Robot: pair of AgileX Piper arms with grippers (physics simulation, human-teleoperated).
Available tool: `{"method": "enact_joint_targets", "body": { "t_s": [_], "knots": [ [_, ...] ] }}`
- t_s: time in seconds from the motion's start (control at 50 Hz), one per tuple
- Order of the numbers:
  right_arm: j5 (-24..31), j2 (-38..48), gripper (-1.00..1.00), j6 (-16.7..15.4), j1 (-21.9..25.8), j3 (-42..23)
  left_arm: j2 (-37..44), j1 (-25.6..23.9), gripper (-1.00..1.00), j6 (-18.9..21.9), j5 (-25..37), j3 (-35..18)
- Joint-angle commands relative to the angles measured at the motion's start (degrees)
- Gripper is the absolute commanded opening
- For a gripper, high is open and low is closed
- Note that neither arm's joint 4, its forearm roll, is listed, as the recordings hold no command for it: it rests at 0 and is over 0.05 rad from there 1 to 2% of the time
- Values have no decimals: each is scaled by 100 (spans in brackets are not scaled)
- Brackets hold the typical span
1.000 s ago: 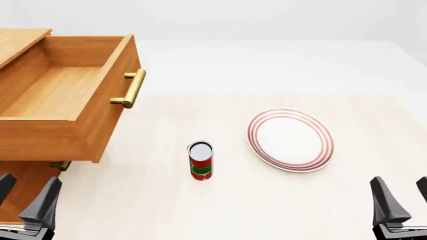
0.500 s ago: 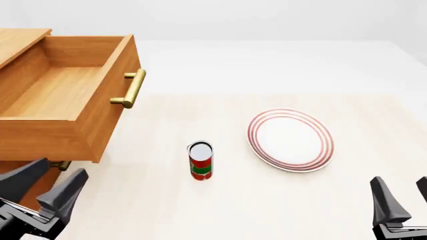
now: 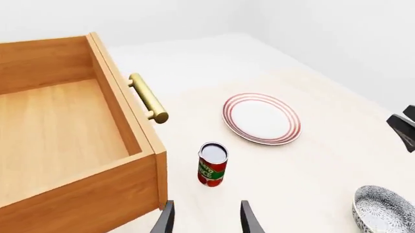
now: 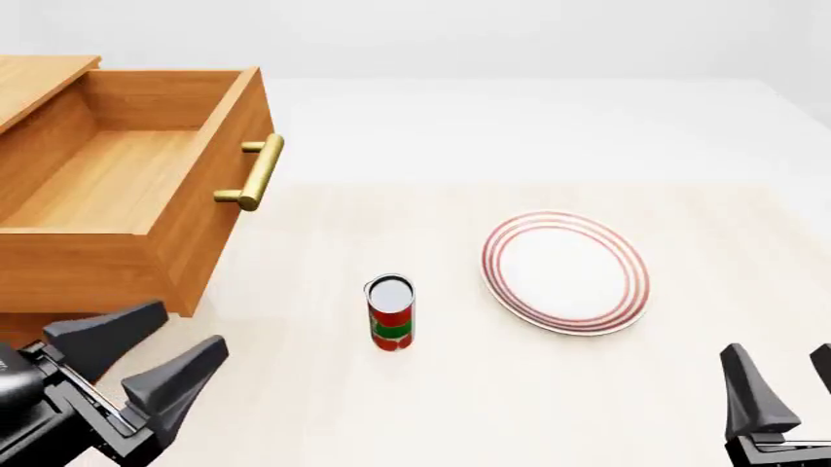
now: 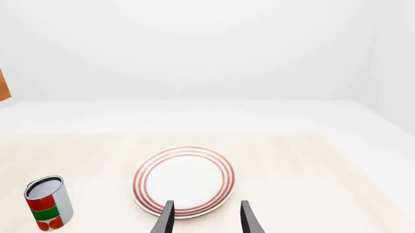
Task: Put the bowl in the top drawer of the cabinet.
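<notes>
At far left, the light-brown wooden cabinet (image 4: 39, 73) has its big top drawer (image 4: 117, 209) pulled out, nothing inside. Your left gripper (image 4: 146, 358) hovers below it, fingers spread wide. A red-and-green tin can (image 4: 389, 311) stands mid-table, a red-ringed white plate (image 4: 565, 272) beside it. The grey-streaked white bowl (image 3: 384, 211) sits near your right gripper (image 4: 779, 381), also spread apart.

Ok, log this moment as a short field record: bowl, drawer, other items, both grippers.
bowl: on the table, only in the left wrist view, out of the front view
top drawer: pulled open, nothing inside
cabinet: on the left
can: upright between drawer and plate
plate: flat on the table
left gripper: open, holds nothing
right gripper: open, holds nothing
</notes>
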Motion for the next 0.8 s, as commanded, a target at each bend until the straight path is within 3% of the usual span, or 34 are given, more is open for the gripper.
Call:
{"method": "enact_joint_targets", "body": {
  "t_s": [0.02, 0.4, 0.52, 0.7, 0.8],
  "knots": [
    [0, -1, 100, 0, -1, 0, 430, -501, 100, -187, -147, -83],
    [0, -1, 100, 0, 0, 0, 1105, -1193, 100, -536, -405, -246],
    [0, 1, 100, 0, 0, 0, 1590, -1601, 100, -1028, -658, -292],
    [0, 0, 100, 0, 1, 0, 2181, -1994, 100, -1172, -984, -476],
    [0, 1, 100, 1, 1, 0, 2551, -2211, 100, -1454, -1184, -540]
  ]
}}
